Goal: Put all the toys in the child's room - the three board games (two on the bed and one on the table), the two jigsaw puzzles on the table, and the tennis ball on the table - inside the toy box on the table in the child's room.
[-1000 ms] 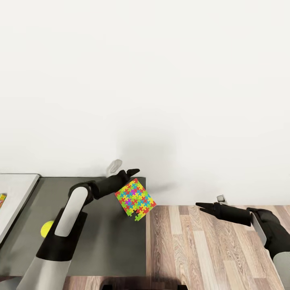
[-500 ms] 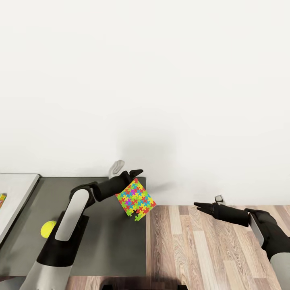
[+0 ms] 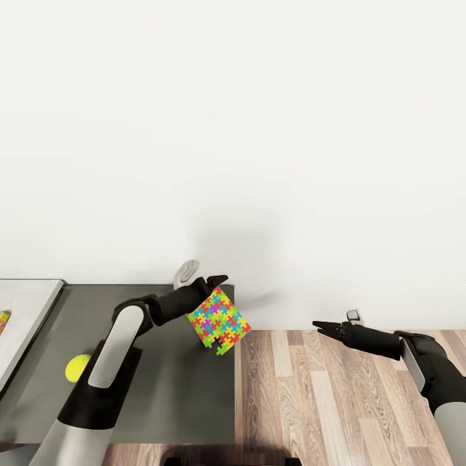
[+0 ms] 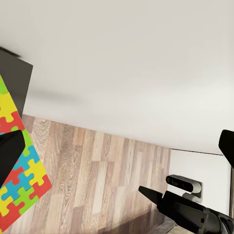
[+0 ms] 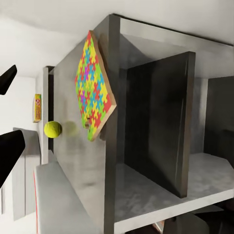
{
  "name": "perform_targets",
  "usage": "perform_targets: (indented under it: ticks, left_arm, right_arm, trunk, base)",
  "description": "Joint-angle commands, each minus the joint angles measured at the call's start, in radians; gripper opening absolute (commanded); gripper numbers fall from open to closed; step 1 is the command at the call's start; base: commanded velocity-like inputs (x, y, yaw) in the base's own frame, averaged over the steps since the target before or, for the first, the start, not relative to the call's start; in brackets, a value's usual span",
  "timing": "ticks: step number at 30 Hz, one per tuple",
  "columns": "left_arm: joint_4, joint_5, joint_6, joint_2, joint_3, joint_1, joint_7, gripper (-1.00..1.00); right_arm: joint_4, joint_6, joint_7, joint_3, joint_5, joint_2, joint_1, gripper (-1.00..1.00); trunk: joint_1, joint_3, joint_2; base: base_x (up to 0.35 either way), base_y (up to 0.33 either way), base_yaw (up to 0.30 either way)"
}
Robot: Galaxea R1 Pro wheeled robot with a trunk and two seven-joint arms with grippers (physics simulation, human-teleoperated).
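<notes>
Two grippers are mine, and my left gripper [image 3: 208, 289] is open and empty near the jigsaw puzzle's upper corner, low and left of centre in the head view. The puzzle lies on the right end of the dark grey table [image 3: 175, 388], its lower right corner past the table edge above the wood floor [image 3: 323, 401]. Since a second ago the left gripper has barely moved, and the puzzle lies as it did.

My right gripper [image 3: 321, 325] sits at the lower right of the head view, over the floor, well apart from the table. Its fingers stand open. It has drawn a little up since the earlier frame.

The puzzle is a thin flat square of interlocking red, yellow, green, blue and purple pieces; in the right wrist view [image 5: 93, 87] a pale tan edge shows. The tennis ball [image 3: 77, 367], small and yellow-green, rests on the table at the lower left, beside my left arm.
</notes>
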Motion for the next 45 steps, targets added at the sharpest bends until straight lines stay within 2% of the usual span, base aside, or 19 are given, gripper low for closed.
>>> perform_targets:
  ticks: [1, 21, 28, 45]
  left_arm:
    - [-0.001, 0.011, 0.002, 0.0, 0.0, -0.001, 0.01, 1.0]
    - [-0.001, 0.011, 0.002, 0.0, 0.0, -0.001, 0.01, 1.0]
    - [-0.025, 0.006, 0.008, 0.009, 0.033, 0.021, -0.006, 1.0]
    - [-0.027, 0.006, 0.008, 0.016, 0.042, 0.025, -0.008, 1.0]
  right_arm:
    - [0.0, 0.007, 0.001, 0.0, -0.003, 0.0, -0.001, 1.0]
    - [0.0, 0.007, 0.001, 0.0, -0.003, 0.0, -0.001, 1.0]
    - [0.009, 0.01, 0.013, 0.009, 0.0, 0.011, -0.011, 1.0]
    - [0.008, 0.013, 0.02, 0.011, 0.001, 0.012, -0.011, 1.0]
  trunk:
    - [0.001, -0.001, -0.002]
    - [0.001, -0.001, -0.002]
    - [0.001, -0.001, -0.002]
    - [0.001, -0.001, -0.002]
  base:
    - [0.0, 0.0, 0.0]
    - [0.0, 0.0, 0.0]
    - [0.0, 0.0, 0.0]
    - [0.0, 0.0, 0.0]
